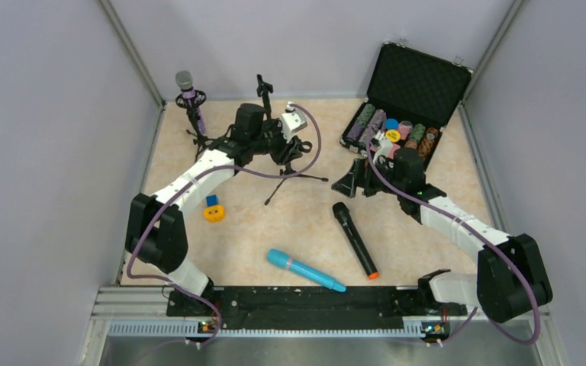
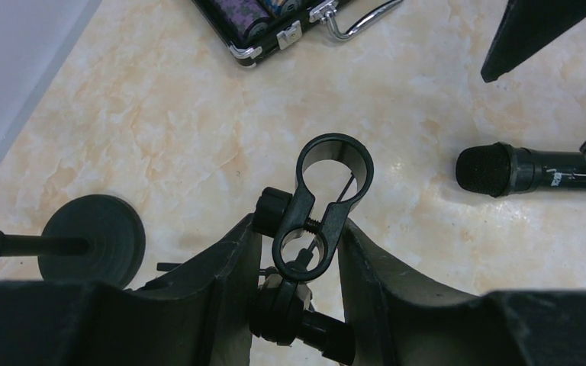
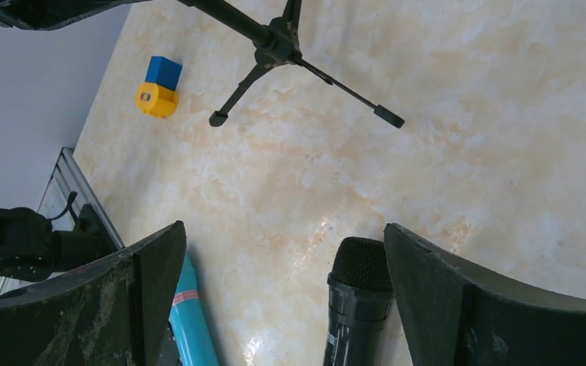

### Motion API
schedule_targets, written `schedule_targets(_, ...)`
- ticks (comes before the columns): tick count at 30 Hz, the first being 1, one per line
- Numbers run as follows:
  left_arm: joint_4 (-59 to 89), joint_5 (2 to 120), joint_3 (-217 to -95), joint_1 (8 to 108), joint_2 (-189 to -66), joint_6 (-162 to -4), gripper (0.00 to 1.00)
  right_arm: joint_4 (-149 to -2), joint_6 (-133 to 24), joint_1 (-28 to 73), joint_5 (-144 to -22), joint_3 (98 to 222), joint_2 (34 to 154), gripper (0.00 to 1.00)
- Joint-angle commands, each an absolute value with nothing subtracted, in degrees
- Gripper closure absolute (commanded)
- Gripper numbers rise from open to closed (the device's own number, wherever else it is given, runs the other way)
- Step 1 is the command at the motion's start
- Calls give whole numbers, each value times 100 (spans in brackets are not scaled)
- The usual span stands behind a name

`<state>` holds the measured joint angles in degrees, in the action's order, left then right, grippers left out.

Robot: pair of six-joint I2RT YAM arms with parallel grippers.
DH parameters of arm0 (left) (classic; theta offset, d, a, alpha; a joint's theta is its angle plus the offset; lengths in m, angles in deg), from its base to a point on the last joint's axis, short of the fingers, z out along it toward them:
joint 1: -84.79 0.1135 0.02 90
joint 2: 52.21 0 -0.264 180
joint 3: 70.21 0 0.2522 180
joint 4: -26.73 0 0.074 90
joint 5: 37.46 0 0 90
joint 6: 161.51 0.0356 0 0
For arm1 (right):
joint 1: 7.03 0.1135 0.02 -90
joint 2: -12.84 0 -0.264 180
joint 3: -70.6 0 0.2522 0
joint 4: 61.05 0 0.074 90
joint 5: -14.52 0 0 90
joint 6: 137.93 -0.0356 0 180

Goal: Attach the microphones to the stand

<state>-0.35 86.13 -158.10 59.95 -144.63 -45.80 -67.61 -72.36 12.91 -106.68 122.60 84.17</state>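
The stand clip (image 2: 317, 217) is grasped by the left claw (image 2: 299, 229). The right claw (image 3: 282, 229) is spread above the black microphone (image 3: 359, 297), with open desk (image 3: 465, 114) at twelve o'clock.

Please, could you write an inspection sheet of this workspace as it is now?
Surface: beige marbled table; no spills seen.
Job's things: purple microphone upright in the far-left stand; blue microphone and black microphone lying loose; tripod stand with its clip empty.
Clutter: open black case holding colourful round things; small yellow and blue block.
Grippers: left gripper, jaws closed on the clip; right gripper, jaws open above the black microphone's head.
Cables: purple cable on each arm; the left one loops near the tripod stand.
Surroundings: grey walls; metal rail at the near edge.
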Motion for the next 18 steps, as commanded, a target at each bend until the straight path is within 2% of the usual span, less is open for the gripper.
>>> schedule_targets(1,851,8064,-15691,5874,-14305,-5094,100,-6665,-7111,1254,-10673,12289,8424,1)
schedule_targets(18,1197,6998,-15136,5727,-14230,-5738,99,-6646,-7114,1253,-10648,12185,8494,1)
